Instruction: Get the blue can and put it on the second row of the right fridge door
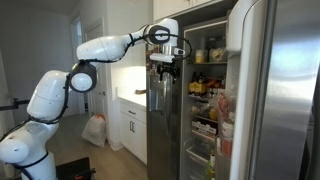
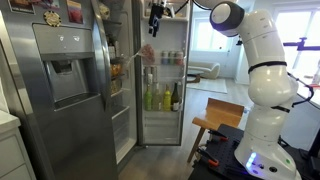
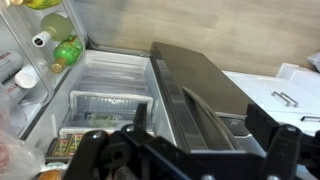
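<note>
The blue can does not show in any view. My gripper is high up at the top of the open fridge, also seen in an exterior view. In the wrist view its two fingers stand wide apart with nothing between them, above the top edge of the dark left door. The right fridge door is swung open, brushed steel outside, white inside. Its door shelves hold colourful items. Green bottles on those shelves show at the wrist view's upper left.
The fridge interior shelves are full of jars and bottles, and clear drawers lie below my gripper. White cabinets and a white bag stand beside the fridge. A wooden stool stands near the robot base.
</note>
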### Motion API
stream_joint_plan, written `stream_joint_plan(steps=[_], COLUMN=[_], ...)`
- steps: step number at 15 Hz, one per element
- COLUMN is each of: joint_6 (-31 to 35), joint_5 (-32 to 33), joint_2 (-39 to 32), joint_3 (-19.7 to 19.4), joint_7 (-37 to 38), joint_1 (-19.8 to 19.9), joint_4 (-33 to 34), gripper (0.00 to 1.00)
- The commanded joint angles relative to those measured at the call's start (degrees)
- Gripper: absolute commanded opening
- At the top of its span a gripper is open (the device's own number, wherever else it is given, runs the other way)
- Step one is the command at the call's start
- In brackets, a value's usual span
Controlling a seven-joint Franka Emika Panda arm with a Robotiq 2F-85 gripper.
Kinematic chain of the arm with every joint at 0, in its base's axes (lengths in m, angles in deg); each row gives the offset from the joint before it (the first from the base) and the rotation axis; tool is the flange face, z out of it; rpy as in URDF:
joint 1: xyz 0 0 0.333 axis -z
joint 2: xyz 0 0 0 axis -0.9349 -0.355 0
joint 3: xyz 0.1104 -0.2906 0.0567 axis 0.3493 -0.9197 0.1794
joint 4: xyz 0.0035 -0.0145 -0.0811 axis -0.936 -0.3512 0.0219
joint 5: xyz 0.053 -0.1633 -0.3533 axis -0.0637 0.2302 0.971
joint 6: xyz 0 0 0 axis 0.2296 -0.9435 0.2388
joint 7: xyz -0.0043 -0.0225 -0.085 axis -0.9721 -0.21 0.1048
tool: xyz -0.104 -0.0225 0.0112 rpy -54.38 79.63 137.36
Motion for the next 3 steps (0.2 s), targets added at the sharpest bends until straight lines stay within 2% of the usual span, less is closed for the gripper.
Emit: stream_joint_plan(steps=[1, 3], joint_6=[0.0, 0.0], joint_5=[0.0, 0.0], joint_2=[0.0, 0.0], joint_3=[0.0, 0.0], joint_7=[0.0, 0.0], joint_1=[0.0, 0.0], joint_4=[0.0, 0.0], gripper=[1.0, 1.0])
